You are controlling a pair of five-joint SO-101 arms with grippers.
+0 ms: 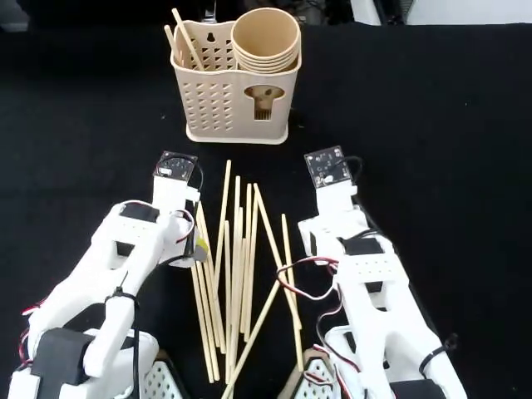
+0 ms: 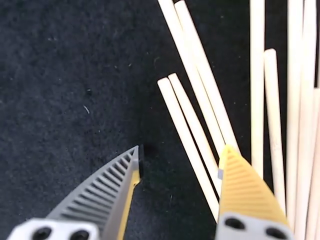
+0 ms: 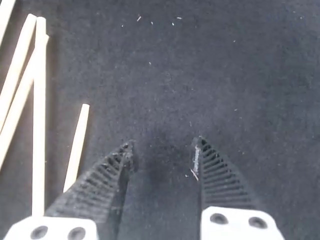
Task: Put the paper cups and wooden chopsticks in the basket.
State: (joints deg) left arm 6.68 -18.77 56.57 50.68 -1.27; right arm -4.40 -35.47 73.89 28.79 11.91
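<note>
Left claw (image 2: 182, 149) spread over loose chopsticks (image 2: 186, 127). Right claw (image 3: 163, 144) spread above black cloth (image 3: 225, 60). Cups (image 1: 265, 37) stacked in basket (image 1: 224, 108).

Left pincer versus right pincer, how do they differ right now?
The left pincer has one yellow finger and one grey; the right pincer has two dark fingers. The left pincer's yellow finger overlaps the chopsticks; the right pincer sits over bare black cloth. Both are open and hold nothing.
</note>
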